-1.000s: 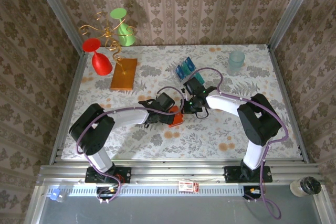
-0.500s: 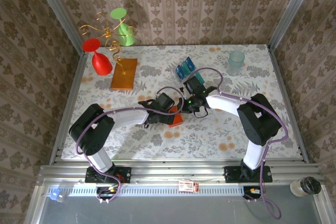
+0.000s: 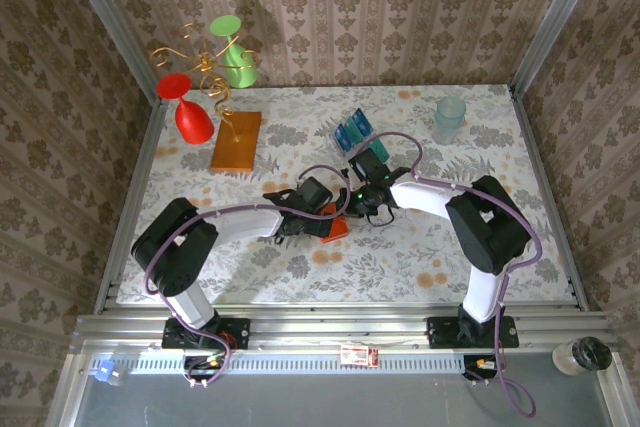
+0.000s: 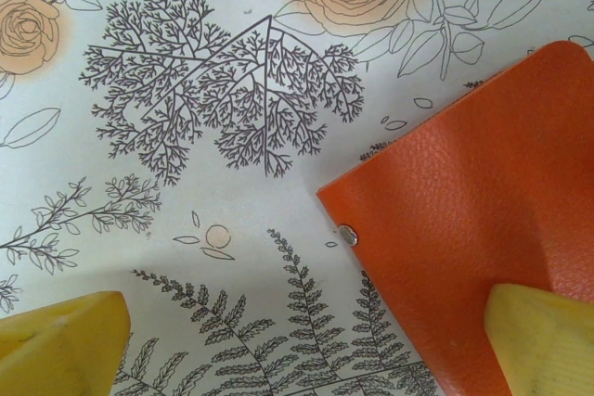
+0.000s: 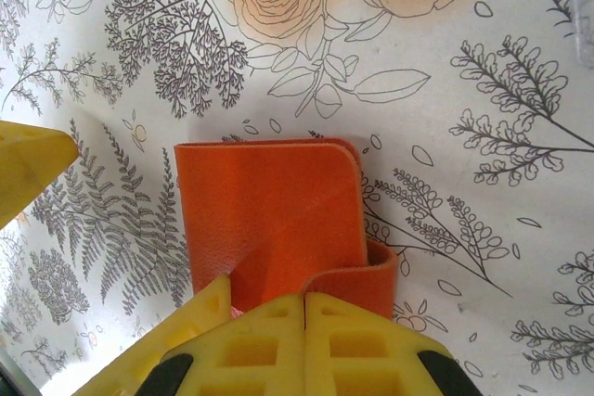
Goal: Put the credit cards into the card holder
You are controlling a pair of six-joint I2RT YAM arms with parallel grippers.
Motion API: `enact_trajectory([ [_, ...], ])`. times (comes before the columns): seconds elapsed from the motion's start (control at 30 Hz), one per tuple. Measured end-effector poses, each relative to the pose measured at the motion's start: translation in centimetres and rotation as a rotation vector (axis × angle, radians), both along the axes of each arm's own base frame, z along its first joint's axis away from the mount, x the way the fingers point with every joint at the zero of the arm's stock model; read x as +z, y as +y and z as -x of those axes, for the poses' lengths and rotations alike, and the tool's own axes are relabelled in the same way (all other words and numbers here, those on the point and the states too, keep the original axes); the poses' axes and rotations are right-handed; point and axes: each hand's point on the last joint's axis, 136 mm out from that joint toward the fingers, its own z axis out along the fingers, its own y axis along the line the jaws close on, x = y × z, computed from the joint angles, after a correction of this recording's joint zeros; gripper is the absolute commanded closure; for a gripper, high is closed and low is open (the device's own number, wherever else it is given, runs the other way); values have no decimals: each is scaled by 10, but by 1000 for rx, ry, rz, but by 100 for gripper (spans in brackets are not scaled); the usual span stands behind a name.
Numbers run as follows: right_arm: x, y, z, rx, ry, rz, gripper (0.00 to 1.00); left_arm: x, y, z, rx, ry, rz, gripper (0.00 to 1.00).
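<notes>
Scanning left to right from above: a red goblet [image 3: 192,115] and a green goblet [image 3: 234,55] sit with a gold wire stand [image 3: 205,69] at the 10 o'clock corner of the table [image 3: 420,247], with an orange-brown slab [image 3: 236,140] at their 5 o'clock. At centre, the left gripper [image 3: 325,215], jaws wide, straddles a corner of the orange card holder [image 3: 336,228], one yellow finger [image 4: 543,340] over the leather. The right gripper [image 5: 304,340], at the holder's 1 o'clock, is closed on its curled-up leaf. Blue and teal credit cards [image 3: 356,129] are grouped at the holder's 12 o'clock, well apart from it, and a glass tumbler [image 3: 450,119] stands at the 2 o'clock corner.
</notes>
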Motion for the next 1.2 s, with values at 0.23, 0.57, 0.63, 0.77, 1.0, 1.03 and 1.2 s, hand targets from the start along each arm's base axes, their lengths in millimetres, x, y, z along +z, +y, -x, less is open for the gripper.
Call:
enact_trajectory([
  [0.23,-4,0,0,0,-6,-4,100,0,0,0,0,0,0,0],
  [0.57,-7,1,0,2,-19,-16,100,0,0,0,0,0,0,0],
  [0.63,-7,1,0,2,-21,-17,100,0,0,0,0,0,0,0],
  [0.77,-8,0,0,2,-21,-16,100,0,0,0,0,0,0,0],
  [1.0,-7,-3,1,-5,-31,-6,100,0,0,0,0,0,0,0],
  [1.03,-7,-4,2,-6,-31,-4,100,0,0,0,0,0,0,0],
  [1.2,-8,-6,3,-5,-32,2,100,0,0,0,0,0,0,0],
])
